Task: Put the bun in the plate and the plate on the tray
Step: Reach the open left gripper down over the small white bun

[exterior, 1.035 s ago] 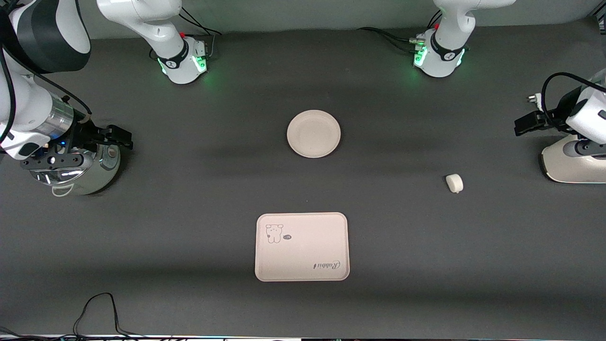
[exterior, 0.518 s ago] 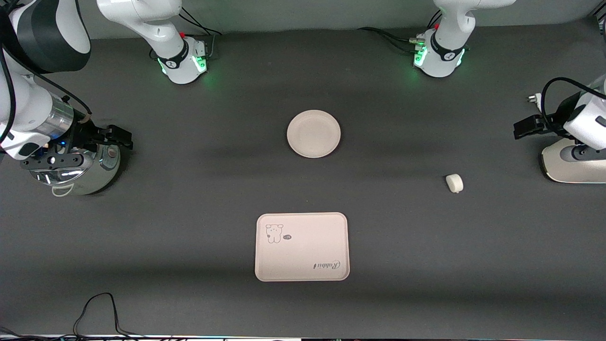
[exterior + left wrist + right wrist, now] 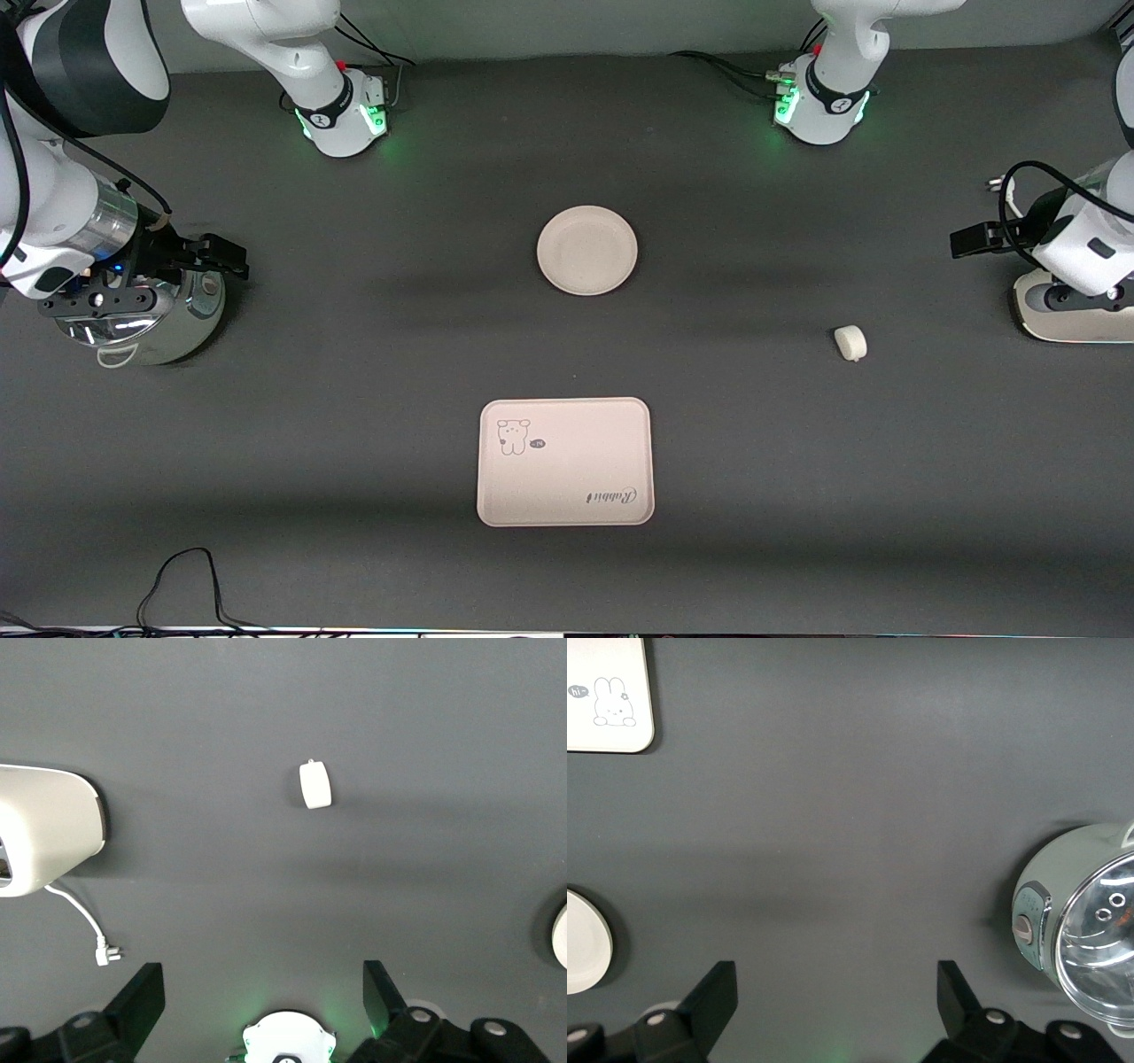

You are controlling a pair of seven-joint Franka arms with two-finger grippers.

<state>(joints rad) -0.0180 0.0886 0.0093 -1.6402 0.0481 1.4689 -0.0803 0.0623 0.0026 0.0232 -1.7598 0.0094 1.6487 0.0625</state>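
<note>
Bun lying bare on the table toward the left arm's end, well apart from plate and tray; the empty tray sits nearer the front camera than the empty plate. Left gripper high over the table, fingers spread wide, empty. Right gripper waiting high over the table beside a pale green cooker, fingers likewise apart.
</note>
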